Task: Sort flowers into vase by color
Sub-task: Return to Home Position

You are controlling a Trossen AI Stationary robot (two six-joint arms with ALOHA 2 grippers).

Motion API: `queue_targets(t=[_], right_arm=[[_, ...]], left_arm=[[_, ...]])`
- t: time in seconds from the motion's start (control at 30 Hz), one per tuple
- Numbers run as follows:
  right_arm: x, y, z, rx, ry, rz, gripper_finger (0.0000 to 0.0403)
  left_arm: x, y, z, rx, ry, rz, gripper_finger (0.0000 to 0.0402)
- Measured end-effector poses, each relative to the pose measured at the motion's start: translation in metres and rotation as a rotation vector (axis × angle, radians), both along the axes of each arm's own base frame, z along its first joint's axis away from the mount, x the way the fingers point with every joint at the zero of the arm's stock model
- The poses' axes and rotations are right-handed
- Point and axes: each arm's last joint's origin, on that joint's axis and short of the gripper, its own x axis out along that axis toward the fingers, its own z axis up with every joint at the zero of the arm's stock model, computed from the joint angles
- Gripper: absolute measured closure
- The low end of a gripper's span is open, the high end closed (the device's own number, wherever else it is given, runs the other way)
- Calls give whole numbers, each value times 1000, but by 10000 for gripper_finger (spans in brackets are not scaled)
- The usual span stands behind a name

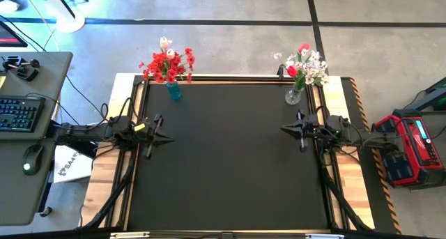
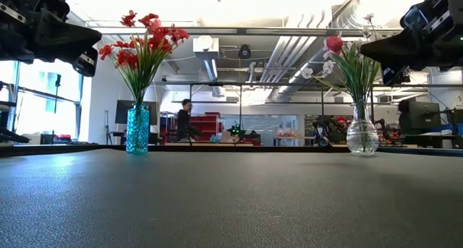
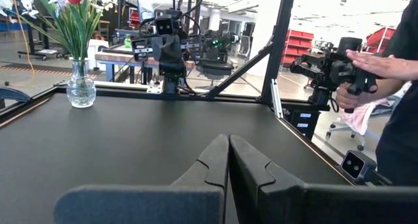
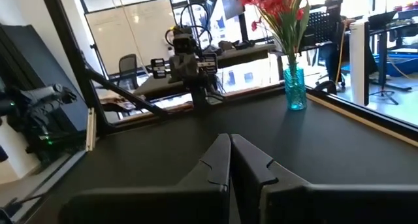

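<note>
A blue glass vase (image 1: 173,90) stands at the table's far left edge, holding red blooms and a pink-white tulip (image 1: 166,42); it also shows in the low view (image 2: 137,130) and the right wrist view (image 4: 295,88). A clear glass vase (image 1: 294,95) stands at the far right, holding white blossoms, a red rose and a pink bloom; I see it again in the low view (image 2: 362,137) and the left wrist view (image 3: 81,87). My left gripper (image 1: 169,138) hovers shut at the table's left side. My right gripper (image 1: 283,129) hovers shut at the right side. Neither touches anything.
The black table mat (image 1: 230,162) lies bare between the arms. A desk with a keyboard (image 1: 17,113) stands left of the table, and a red case (image 1: 411,148) sits to its right. A person's hand (image 3: 372,64) holds a device beyond the table.
</note>
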Motion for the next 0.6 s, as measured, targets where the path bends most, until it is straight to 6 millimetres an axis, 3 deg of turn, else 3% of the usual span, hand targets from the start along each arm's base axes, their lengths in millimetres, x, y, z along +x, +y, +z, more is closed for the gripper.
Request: queue_targets(t=[0.2, 0.43, 0.6], right_arm=[[0, 0, 0, 43, 0, 8, 403], [-1, -4, 3, 318, -73, -112, 403], [0, -4, 0, 344, -49, -131, 403]], left_arm=[[0, 0, 0, 0, 0, 0, 401], [0, 0, 0, 0, 0, 0, 401], [0, 0, 0, 0, 0, 0, 401]])
